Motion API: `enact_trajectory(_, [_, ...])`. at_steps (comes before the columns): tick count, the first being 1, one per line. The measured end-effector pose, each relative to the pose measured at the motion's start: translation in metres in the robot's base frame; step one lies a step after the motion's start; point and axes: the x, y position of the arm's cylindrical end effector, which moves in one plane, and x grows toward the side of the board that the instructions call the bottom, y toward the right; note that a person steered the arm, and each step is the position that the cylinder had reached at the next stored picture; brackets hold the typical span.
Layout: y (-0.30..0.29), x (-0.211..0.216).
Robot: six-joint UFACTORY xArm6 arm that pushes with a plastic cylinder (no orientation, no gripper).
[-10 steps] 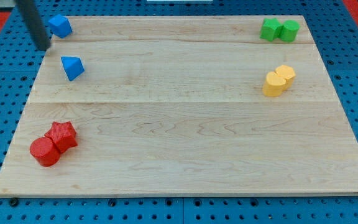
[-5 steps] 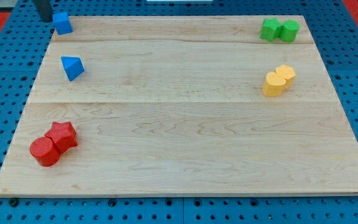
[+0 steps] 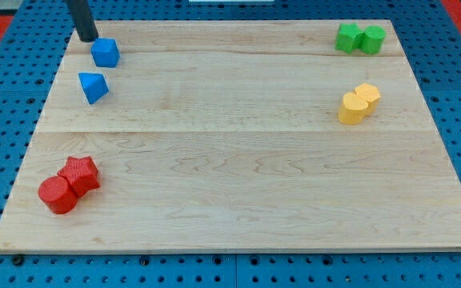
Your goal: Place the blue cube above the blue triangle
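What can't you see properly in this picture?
- Rod: its upper part is cut off by the view's top; only the lower end and my tip show, just up-left of the blue cube.
- Whether my tip touches the cube: too close to tell.
- Green blocks: shapes too small to name.

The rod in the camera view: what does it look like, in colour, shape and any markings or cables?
A plain straight rod, dark grey to black, round in section, entering from the view's top edge. My tip ends bluntly. No markings, cables or sleeves show on the visible part.
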Motion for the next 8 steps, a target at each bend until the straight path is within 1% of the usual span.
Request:
enact_trajectory(1, [0.015,0.013])
enact_trajectory(2, [0.015,0.052])
enact_trajectory(3, [0.015,0.06])
enact_trajectory(4, [0.032,0.035])
enact_trajectory(5, [0.056,0.034])
enact_trajectory(7, [0.044,0.062])
enact_trajectory(8, [0.038,0.064])
